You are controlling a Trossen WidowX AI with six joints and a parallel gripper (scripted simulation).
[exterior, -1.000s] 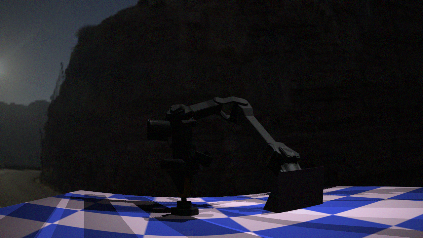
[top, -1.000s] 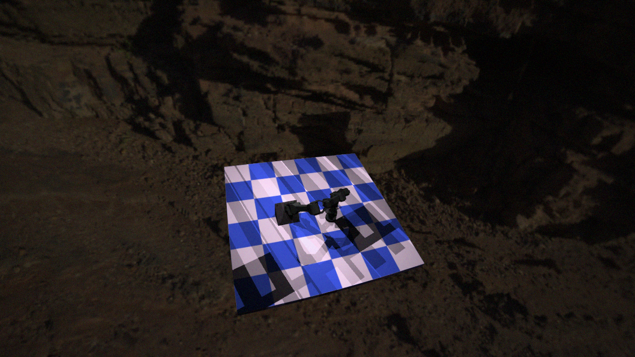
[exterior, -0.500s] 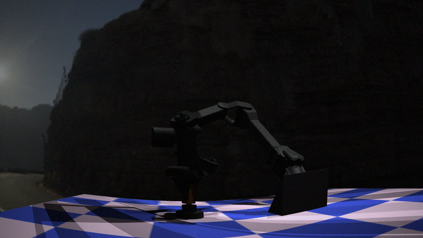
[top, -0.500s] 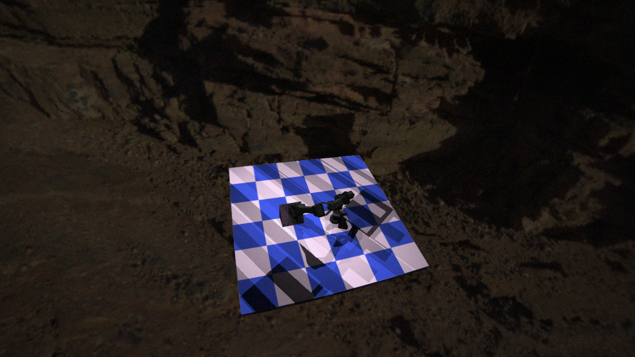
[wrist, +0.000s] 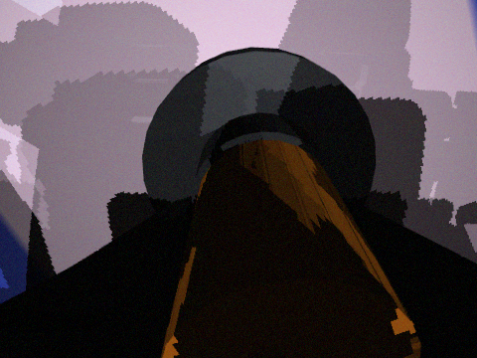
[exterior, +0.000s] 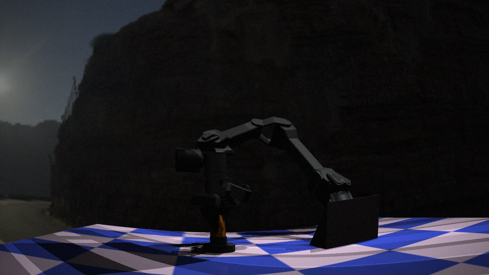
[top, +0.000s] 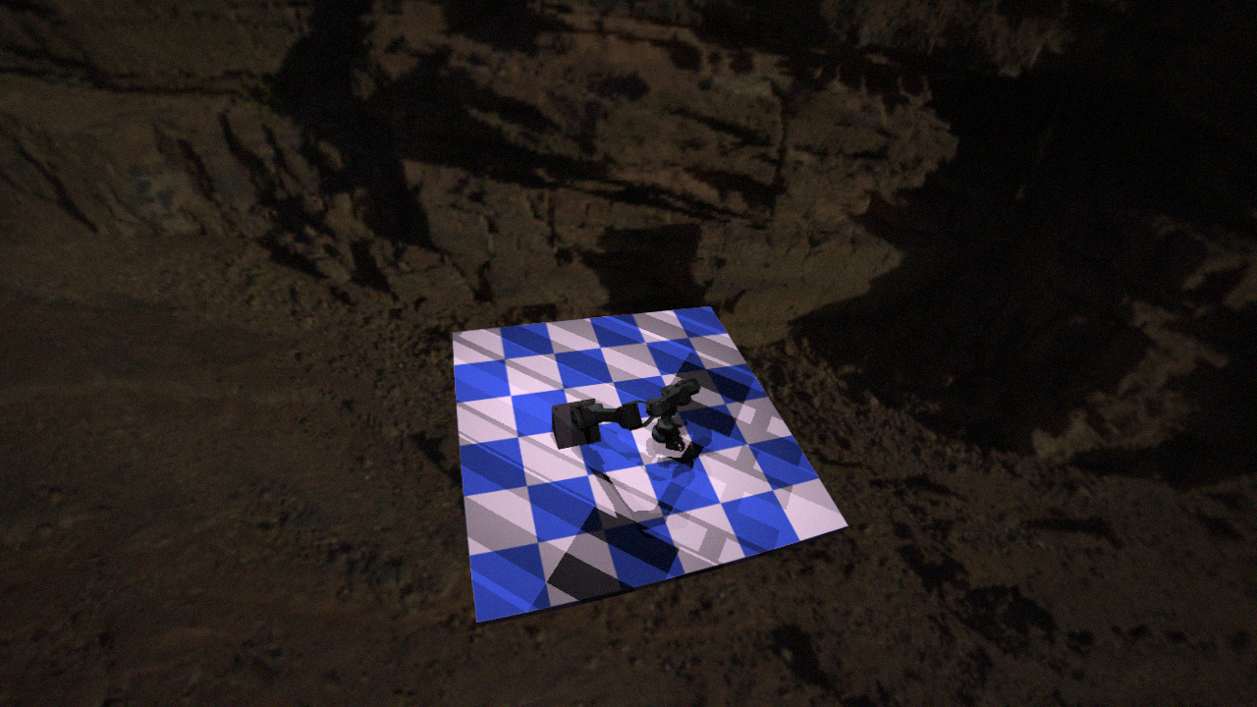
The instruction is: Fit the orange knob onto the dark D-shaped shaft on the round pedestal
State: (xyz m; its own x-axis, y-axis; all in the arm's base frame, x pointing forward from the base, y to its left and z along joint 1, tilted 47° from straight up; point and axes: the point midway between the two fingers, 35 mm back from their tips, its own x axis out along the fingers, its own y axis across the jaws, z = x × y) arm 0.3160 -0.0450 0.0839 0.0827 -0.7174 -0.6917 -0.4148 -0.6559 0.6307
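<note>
My gripper [exterior: 218, 222] [top: 672, 439] points straight down and is shut on the orange knob [exterior: 221, 225] [wrist: 292, 239]. The knob stands upright right over the round dark pedestal [exterior: 217, 247] [wrist: 179, 133]. In the wrist view the knob fills the lower middle, mostly in shadow, with its far end over the pedestal's centre. The D-shaped shaft is hidden behind the knob. In the exterior view a short dark stub shows between the knob's lower end and the pedestal disc. I cannot tell how deep the knob sits on the shaft.
The arm's dark base block [exterior: 348, 220] [top: 570, 423] stands to the right of the pedestal on the blue, white and grey chequered mat [top: 510, 536] [exterior: 342, 259]. Rocky brown ground surrounds the mat. The lighting is dim, with hard shadows.
</note>
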